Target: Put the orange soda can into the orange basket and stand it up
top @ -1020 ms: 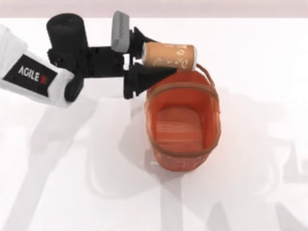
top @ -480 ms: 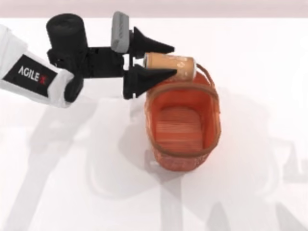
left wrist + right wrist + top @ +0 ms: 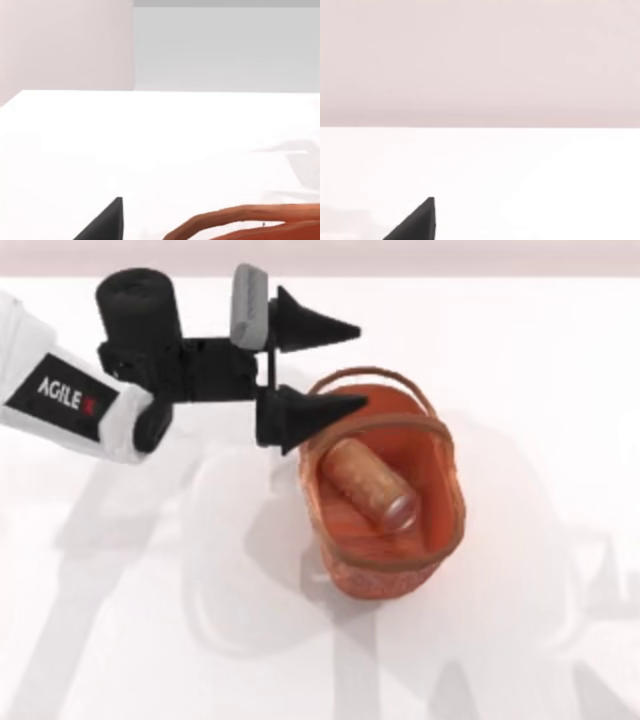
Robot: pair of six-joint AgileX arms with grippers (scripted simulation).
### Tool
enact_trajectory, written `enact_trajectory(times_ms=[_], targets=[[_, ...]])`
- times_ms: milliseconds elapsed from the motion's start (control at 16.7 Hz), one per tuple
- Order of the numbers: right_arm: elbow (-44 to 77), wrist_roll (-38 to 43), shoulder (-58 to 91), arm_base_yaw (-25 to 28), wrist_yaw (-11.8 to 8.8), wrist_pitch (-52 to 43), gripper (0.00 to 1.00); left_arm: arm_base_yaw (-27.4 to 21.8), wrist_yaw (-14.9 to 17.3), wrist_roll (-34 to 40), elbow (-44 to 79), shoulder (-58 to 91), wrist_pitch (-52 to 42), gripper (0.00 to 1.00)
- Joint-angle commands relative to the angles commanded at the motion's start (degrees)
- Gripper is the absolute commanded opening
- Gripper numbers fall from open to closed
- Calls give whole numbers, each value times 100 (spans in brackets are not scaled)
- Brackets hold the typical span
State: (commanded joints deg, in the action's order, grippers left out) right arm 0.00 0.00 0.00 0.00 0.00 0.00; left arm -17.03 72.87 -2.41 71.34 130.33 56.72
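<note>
top view: left gripper (image 3: 345, 368) spread apart, empty; orange soda can (image 3: 368, 483) seemingly tilted inside orange basket (image 3: 444, 445).

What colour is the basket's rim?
Brown, on the orange basket; clearest in the top view.

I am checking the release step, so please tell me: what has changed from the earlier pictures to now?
The left gripper opened its jaws wider and let go of the orange soda can. The can dropped from beside the far handle into the orange basket, where it now lies tilted, not standing. The left arm and the basket stayed roughly in place. The right gripper's position is unchanged as far as visible.
</note>
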Motion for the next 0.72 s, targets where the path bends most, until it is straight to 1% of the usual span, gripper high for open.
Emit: enact_trajectory(times_ms=[240, 420, 600, 720], targets=[[0, 0, 0, 0, 0, 0, 100, -22, -3, -2, 3, -4, -2, 100], [265, -147, 303, 99, -23, -228, 100, 13, -142, 44, -88, -219, -99, 100], [996, -508, 1078, 329, -53, -801, 100, 125, -511, 158, -336, -808, -356, 100], [1704, -831, 1784, 526, -65, -1319, 100, 240, -869, 259, -596, -1400, -617, 100]])
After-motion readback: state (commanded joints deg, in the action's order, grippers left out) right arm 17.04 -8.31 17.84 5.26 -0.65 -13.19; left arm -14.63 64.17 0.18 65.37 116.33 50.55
